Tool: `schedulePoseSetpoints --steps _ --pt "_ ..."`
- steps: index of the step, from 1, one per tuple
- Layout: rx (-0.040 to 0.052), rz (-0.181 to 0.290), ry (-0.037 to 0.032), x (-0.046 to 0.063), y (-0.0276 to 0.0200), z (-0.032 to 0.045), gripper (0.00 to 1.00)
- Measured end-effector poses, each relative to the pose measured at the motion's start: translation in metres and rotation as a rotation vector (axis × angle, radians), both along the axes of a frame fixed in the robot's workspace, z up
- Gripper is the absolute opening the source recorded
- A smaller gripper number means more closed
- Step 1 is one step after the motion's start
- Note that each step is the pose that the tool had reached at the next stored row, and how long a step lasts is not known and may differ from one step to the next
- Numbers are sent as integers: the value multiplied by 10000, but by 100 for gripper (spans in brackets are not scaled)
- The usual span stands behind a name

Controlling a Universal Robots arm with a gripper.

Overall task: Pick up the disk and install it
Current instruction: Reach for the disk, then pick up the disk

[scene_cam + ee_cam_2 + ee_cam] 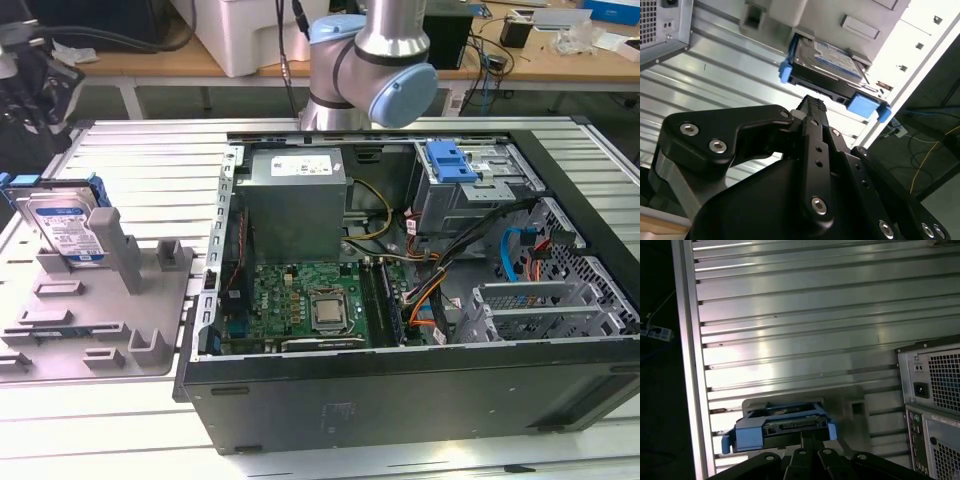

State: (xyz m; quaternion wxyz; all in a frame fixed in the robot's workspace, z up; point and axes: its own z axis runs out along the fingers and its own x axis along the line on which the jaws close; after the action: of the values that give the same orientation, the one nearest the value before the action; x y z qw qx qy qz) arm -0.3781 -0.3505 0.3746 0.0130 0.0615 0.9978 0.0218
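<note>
One disk, standing on edge, tilted

Disk in both wrist views

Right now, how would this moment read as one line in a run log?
step: pick-up not yet done | disk: propped in grey stand, unheld | tool: aimed at disk, apart from it | computer case: open
</note>
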Motion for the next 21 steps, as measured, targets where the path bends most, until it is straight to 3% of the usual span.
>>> schedulePoseSetpoints --steps 3,8,21 --pt "0 -10 0 -159 40 -10 11" --pt "1 -28 0 -335 85 -20 11" --pt "0 -29 1 -343 87 -19 11"
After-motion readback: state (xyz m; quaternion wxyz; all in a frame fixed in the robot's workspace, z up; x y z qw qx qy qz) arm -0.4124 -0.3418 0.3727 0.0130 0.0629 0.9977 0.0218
